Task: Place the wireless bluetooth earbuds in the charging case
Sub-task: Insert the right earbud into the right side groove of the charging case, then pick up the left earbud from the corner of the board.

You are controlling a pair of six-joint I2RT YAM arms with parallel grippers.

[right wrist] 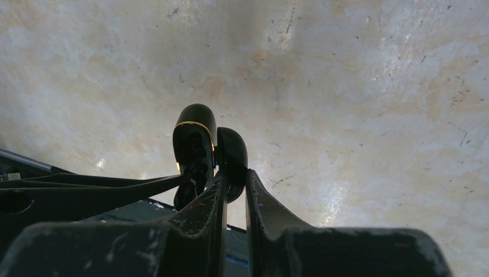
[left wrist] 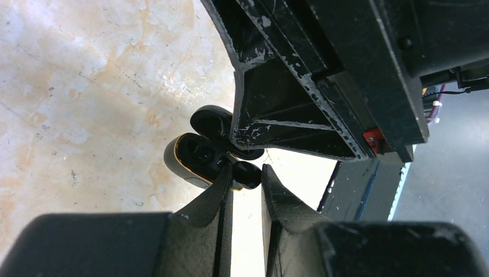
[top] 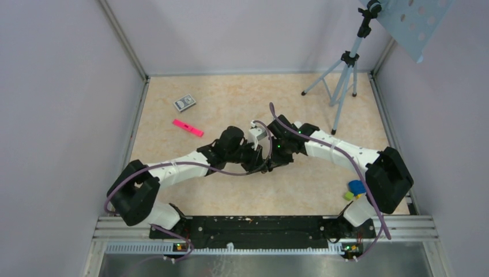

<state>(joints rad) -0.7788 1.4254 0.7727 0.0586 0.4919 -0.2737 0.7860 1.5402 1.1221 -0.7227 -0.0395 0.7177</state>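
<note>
Just above the charging case (right wrist: 195, 141), the right gripper (right wrist: 233, 176) has its two fingers drawn nearly together on the case's rounded back half. This firm pinch seems to hold the case clear of the table (right wrist: 375, 86). By my reading, it also presents the gold-rimmed cavity to the other arm so that something can be fed in. Against that open mouth, on the side of the case opposite the right gripper, stands the left gripper (left wrist: 247, 183). Its jaws are almost fully closed, with only a sliver of light between them, and its tips touch or nearly touch the case's rim. Between those tips, hard against the case, sits a small dark rounded lump (left wrist: 249, 176). It is a black earbud, gripped next to the case's open cavity. No white earbuds can be made out near the case or inside it. Holding the case aloft with one arm probably steadies so small a target for the other arm's fine pinch.
</note>
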